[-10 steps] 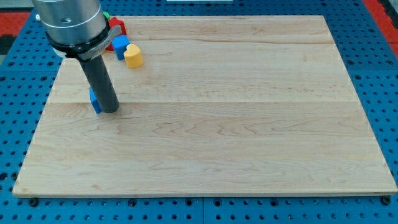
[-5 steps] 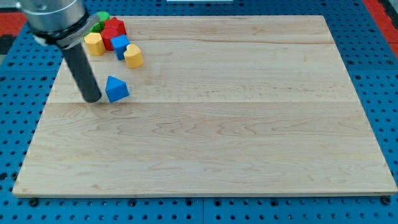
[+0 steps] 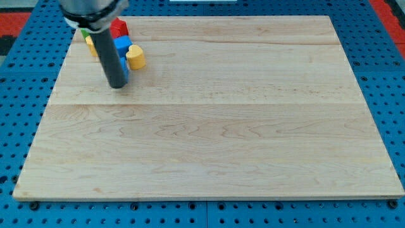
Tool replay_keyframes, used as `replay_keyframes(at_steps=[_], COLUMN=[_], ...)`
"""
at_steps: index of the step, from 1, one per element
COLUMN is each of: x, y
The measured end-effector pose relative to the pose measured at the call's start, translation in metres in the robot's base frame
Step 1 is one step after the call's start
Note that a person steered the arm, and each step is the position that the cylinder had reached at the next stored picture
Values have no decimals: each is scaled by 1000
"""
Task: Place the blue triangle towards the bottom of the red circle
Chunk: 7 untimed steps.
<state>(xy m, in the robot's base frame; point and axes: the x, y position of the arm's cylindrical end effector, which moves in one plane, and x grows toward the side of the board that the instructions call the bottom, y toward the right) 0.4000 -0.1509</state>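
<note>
Several blocks sit bunched at the top-left corner of the desk (image 3: 221, 126); the rod crosses in front of the bunch.

- My tip (image 3: 117, 86) is down on the desk, just below the cluster.
- No claw on this arm, only the rod, so there is no apart/together state to report.
- Blue triangle (image 3: 126, 75): almost fully hidden behind the rod's lower end. Only a thin blue sliver shows at the rod's right edge. It looks to be touching the rod, but I can't confirm contact.
- Red block (image 3: 118, 27): at the view's top of the cluster, partly covered by the arm, so I can't make out its shape. The triangle sliver lies below it, with another block between them.
- Blue block (image 3: 124, 45): sits between the red block and the triangle sliver, just right of the rod.
- Yellow block (image 3: 135, 57): just right of the blue block, near the triangle sliver; can't tell if they touch.
- Second yellow block (image 3: 90, 44): peeks out left of the rod.
- Green block (image 3: 84, 32): a small bit shows above that yellow one; shape unreadable.
</note>
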Motion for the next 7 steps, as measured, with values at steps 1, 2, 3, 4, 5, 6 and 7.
replay_keyframes(at_steps=[1, 2, 3, 4, 5, 6, 7], x=[-31, -40, -37, -40, -38, -56, -34], y=[9, -21, -33, -31, -30, -31, -13])
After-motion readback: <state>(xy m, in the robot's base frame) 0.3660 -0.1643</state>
